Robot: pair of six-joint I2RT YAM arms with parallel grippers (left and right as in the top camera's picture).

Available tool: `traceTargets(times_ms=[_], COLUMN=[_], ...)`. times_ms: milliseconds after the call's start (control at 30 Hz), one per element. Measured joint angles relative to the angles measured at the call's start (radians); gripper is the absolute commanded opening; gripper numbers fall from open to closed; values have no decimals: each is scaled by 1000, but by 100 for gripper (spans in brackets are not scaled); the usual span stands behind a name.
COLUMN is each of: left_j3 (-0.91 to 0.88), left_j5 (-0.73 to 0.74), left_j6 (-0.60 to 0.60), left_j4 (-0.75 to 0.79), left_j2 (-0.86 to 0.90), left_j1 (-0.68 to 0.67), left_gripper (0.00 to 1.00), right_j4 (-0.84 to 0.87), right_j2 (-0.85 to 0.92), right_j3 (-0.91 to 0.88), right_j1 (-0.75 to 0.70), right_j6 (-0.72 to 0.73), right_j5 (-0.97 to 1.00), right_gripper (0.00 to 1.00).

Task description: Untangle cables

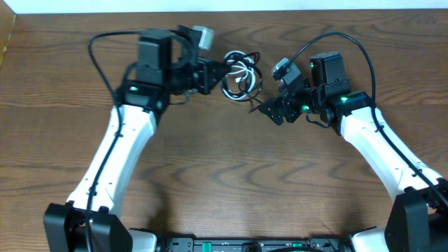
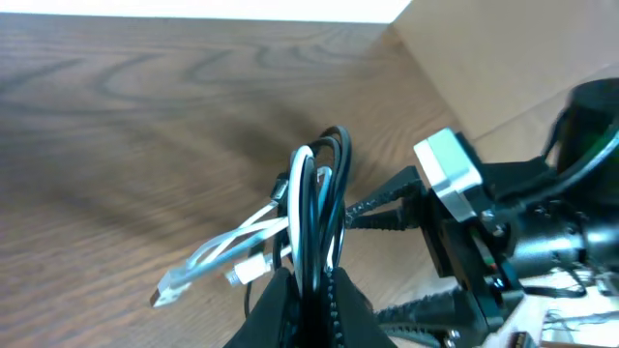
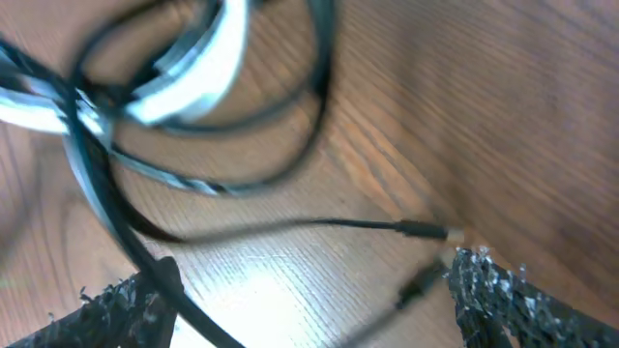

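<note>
The black and white cables [image 1: 241, 77] hang looped together in a tangle above the table's far middle. My left gripper [image 1: 218, 73] is shut on the bundle; in the left wrist view its fingers [image 2: 311, 290] pinch the white cord [image 2: 302, 193] and black cord [image 2: 338, 155], with white plug ends [image 2: 174, 285] trailing left. My right gripper [image 1: 269, 110] is open just right of and below the tangle, and it also shows in the left wrist view [image 2: 406, 256]. In the right wrist view its fingers [image 3: 309, 309] straddle black cords, with the black cord's silver plug [image 3: 426, 230] just ahead and the white loop [image 3: 203, 68] beyond.
The wooden table [image 1: 231, 182] stretches toward the front. Thick black arm wires arc over each arm [image 1: 98, 52] [image 1: 350, 42]. A pale wall or edge runs along the table's back [image 1: 280, 5].
</note>
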Motion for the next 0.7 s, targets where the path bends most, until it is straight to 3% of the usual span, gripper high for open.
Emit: traceTargets(times_ms=[333,367,500,667,700], left_j3=[0,0,0,0,0], left_j5=[129,131,142,110,97], left_j6=[-5,-11,-54,-107,-114], left_j4=[9,13,45,47,45], left_j2=[0,0,0,1,1], left_j1=[43,43,43,50,52], left_gripper=[7,8,7,8,7], right_j4=[4,6,11,45,63], right_j2=[6,11,43,62,62], right_j3=[0,0,0,0,0], right_j1=[2,3,13,11,8], right_j6=[-31,-31,-42,-18,-5], right_j5=[0,0,1,3,5], right_gripper=[72,67,32,1,1])
